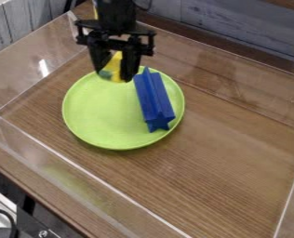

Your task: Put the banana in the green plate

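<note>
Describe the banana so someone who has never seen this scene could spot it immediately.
Find the round green plate in the middle of the wooden table. Above its far rim hangs the black gripper, shut on the banana. It is small and yellow, unlike the long blue block lying on the plate.

A robot test bench in a lab-like setting: a wood-grain tabletop (224, 139) fenced along its edges by clear plastic walls (25, 56), with a grey plank backdrop (236, 23) behind the far edge and toy plastic props near the middle.
</note>
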`<action>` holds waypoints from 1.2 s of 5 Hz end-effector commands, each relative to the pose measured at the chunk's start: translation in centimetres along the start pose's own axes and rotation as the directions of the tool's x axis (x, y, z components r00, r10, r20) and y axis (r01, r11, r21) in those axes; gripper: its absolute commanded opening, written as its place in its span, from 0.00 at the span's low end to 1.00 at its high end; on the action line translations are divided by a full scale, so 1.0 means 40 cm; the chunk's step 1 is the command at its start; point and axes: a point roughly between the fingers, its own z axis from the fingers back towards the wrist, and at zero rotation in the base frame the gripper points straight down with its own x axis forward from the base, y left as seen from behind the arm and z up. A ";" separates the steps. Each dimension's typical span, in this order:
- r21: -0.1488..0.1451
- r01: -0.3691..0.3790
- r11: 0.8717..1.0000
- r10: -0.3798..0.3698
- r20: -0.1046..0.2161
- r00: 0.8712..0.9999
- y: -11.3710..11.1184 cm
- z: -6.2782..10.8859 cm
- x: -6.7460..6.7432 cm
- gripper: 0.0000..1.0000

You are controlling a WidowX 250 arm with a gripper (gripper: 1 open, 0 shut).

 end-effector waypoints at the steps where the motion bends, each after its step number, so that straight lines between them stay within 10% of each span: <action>1: 0.001 -0.060 0.998 0.059 0.041 0.997 -0.012 0.024 -0.013 0.00; 5: 0.004 -0.145 0.989 0.145 0.042 0.989 0.046 -0.034 -0.065 0.00; 6: 0.007 -0.150 0.989 0.150 0.045 0.988 0.059 -0.010 -0.075 1.00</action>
